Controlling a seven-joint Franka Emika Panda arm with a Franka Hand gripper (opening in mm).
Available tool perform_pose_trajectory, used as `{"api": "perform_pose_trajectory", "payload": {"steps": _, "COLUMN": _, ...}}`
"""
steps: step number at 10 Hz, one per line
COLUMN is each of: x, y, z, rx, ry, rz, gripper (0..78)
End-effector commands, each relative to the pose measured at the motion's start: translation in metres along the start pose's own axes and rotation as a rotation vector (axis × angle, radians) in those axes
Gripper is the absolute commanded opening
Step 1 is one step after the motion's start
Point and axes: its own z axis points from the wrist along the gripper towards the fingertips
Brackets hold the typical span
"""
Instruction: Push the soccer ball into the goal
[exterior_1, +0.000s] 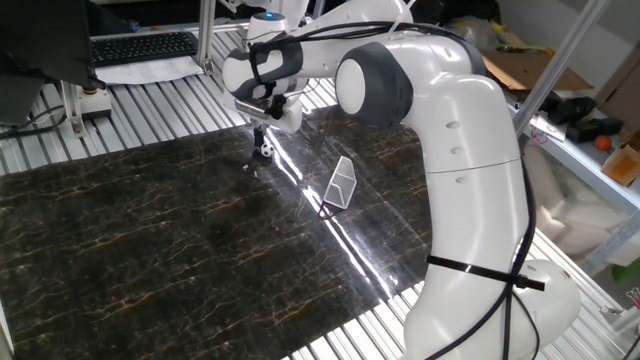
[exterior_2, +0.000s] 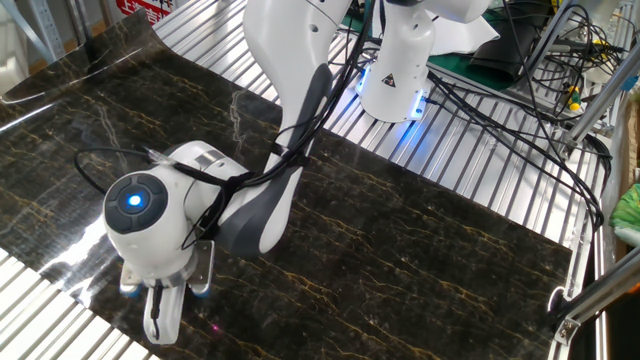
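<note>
The soccer ball (exterior_1: 266, 150) sits on the dark marbled worktop (exterior_1: 150, 250) near its far edge, just below the end effector (exterior_1: 260, 134), whose fingers look drawn close together with nothing between them (contact with the ball cannot be made out); the goal (exterior_1: 341, 183) stands a little apart toward the right edge. I judge the ball very light, hard and quick to roll on this glossy surface; it wants no gripping, only a low nudge on the side facing away from the goal. The goal looks flimsy and easily shoved. Open room lies between ball and goal; the slatted far edge is close behind, so an overshoot could lose the ball.
</note>
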Motion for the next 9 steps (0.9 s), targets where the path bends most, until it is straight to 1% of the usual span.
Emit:
{"api": "perform_pose_trajectory", "payload": {"steps": 1, "x": 0.001, "y": -0.003, "z": 0.000, "rx": 0.090, "ry": -0.031, "rz": -0.021, "gripper": 0.0}}
{"api": "perform_pose_trajectory", "payload": {"steps": 2, "x": 0.003, "y": -0.005, "z": 0.001, "rx": 0.118, "ry": -0.045, "rz": -0.037, "gripper": 0.0}}
{"api": "perform_pose_trajectory", "payload": {"steps": 3, "x": 0.005, "y": -0.007, "z": 0.001, "rx": 0.133, "ry": -0.039, "rz": -0.049, "gripper": 0.0}}
{"api": "perform_pose_trajectory", "payload": {"steps": 4, "x": 0.006, "y": -0.009, "z": 0.000, "rx": 0.150, "ry": -0.042, "rz": -0.063, "gripper": 0.0}}
{"api": "perform_pose_trajectory", "payload": {"steps": 5, "x": 0.007, "y": -0.011, "z": -0.005, "rx": 0.170, "ry": -0.041, "rz": -0.079, "gripper": 0.0}}
{"api": "perform_pose_trajectory", "payload": {"steps": 6, "x": 0.007, "y": -0.012, "z": -0.009, "rx": 0.174, "ry": -0.034, "rz": -0.091, "gripper": 0.0}}
{"api": "perform_pose_trajectory", "payload": {"steps": 7, "x": 0.007, "y": -0.012, "z": -0.012, "rx": 0.128, "ry": 0.003, "rz": -0.103, "gripper": 0.0}}
{"api": "perform_pose_trajectory", "payload": {"steps": 8, "x": 0.007, "y": -0.012, "z": -0.010, "rx": 0.086, "ry": 0.019, "rz": -0.102, "gripper": 0.0}}
{"api": "perform_pose_trajectory", "payload": {"steps": 9, "x": 0.007, "y": -0.012, "z": -0.009, "rx": 0.032, "ry": 0.041, "rz": -0.095, "gripper": 0.0}}
